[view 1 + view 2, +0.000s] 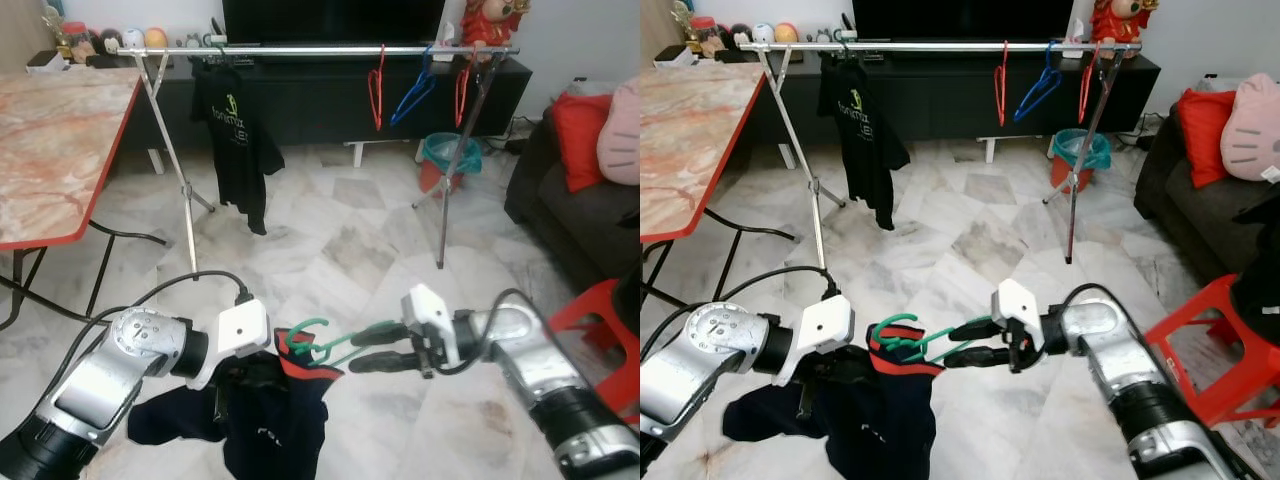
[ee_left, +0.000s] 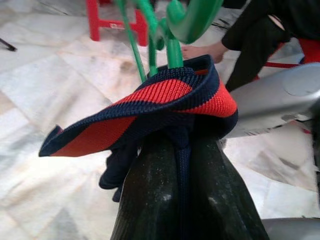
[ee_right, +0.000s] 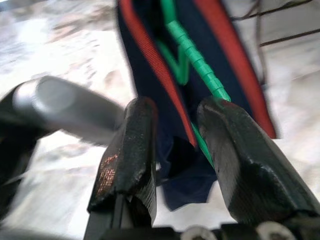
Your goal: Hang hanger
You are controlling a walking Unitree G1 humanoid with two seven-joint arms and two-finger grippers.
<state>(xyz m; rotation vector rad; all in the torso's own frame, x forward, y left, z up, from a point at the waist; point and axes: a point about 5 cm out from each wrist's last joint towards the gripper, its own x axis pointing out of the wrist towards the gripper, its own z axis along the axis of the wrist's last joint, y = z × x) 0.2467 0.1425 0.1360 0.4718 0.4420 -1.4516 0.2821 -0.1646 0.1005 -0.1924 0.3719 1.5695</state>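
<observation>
A green hanger [image 1: 305, 338] sits inside the neck of a navy shirt [image 1: 275, 420] with a red-striped collar [image 2: 165, 95], held low over the marble floor. My left gripper [image 2: 180, 145] is shut on the shirt's collar just below the hanger's hook. My right gripper [image 1: 358, 348] comes in from the right, open, with the hanger's green arm [image 3: 200, 67] and the collar edge lying between its fingers. The clothes rail [image 1: 300, 49] stands far ahead, across the room.
A black T-shirt [image 1: 232, 130], red hangers [image 1: 376, 85] and a blue hanger [image 1: 412, 95] hang on the rail. A marble-topped table [image 1: 50, 130] stands left, a sofa [image 1: 570, 200] and red stool [image 1: 600, 310] right. A person's bare foot [image 2: 210, 50] is nearby.
</observation>
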